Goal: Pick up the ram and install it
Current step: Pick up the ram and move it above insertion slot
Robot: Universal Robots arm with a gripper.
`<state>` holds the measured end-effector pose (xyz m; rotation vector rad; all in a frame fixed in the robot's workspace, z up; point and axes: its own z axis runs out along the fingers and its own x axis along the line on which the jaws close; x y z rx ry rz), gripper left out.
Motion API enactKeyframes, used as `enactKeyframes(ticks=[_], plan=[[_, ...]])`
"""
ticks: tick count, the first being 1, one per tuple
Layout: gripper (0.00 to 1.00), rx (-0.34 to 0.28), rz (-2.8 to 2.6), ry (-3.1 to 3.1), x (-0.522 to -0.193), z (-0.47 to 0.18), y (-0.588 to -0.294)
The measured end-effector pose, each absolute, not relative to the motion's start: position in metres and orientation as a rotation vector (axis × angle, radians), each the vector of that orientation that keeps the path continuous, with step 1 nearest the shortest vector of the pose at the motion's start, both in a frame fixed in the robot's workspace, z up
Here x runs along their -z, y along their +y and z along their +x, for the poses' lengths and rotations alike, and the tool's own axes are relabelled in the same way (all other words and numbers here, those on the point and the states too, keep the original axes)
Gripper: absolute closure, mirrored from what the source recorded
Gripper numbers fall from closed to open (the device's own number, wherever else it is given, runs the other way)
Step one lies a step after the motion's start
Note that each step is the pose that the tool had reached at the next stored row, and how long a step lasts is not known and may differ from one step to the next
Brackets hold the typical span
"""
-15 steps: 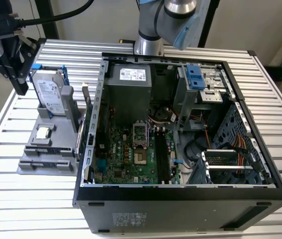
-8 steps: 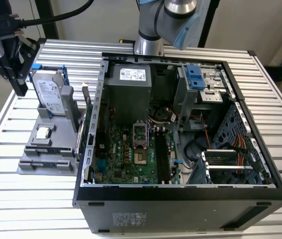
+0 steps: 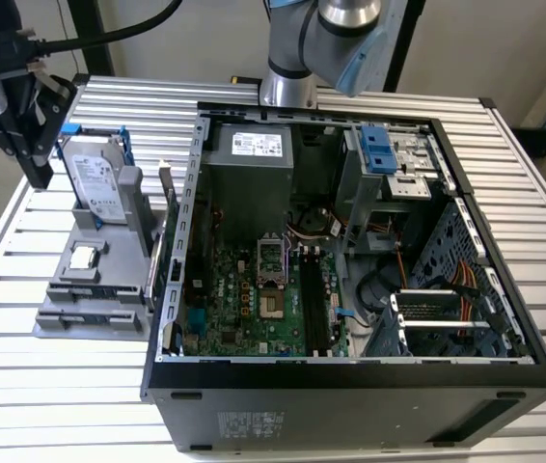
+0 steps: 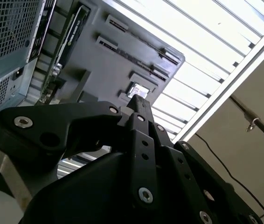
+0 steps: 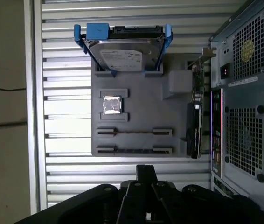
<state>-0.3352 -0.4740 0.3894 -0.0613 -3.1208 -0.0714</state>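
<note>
My gripper [image 5: 146, 170] hangs well above the table, over the slatted top beside a grey fixture tray [image 5: 141, 107]. In both wrist views its dark fingers [image 4: 139, 101] sit pressed together with nothing between them. In the exterior view the gripper [image 3: 32, 159] hangs at the left, by the tray's far end. A thin dark strip standing edge-on in the tray slot nearest the gripper looks like the ram [image 5: 134, 150]; I cannot tell for sure. The open computer case [image 3: 350, 376] lies to the exterior view's right of the tray, its green motherboard [image 3: 254, 289] and black memory slots [image 3: 313, 301] exposed.
On the tray, a silver hard drive in a blue bracket [image 5: 122, 49] stands at the far end, with a small square chip [image 5: 112, 105] behind the slots. An expansion card [image 5: 193, 130] stands between tray and case. A power supply [image 3: 249, 174] and cables fill the case.
</note>
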Motion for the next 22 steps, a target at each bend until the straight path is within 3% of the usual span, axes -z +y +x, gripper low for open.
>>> enactKeyframes(ticks=[22], plan=[[1.00, 0.071, -0.061, -3.121, -0.3894, -0.3350, -0.4755]])
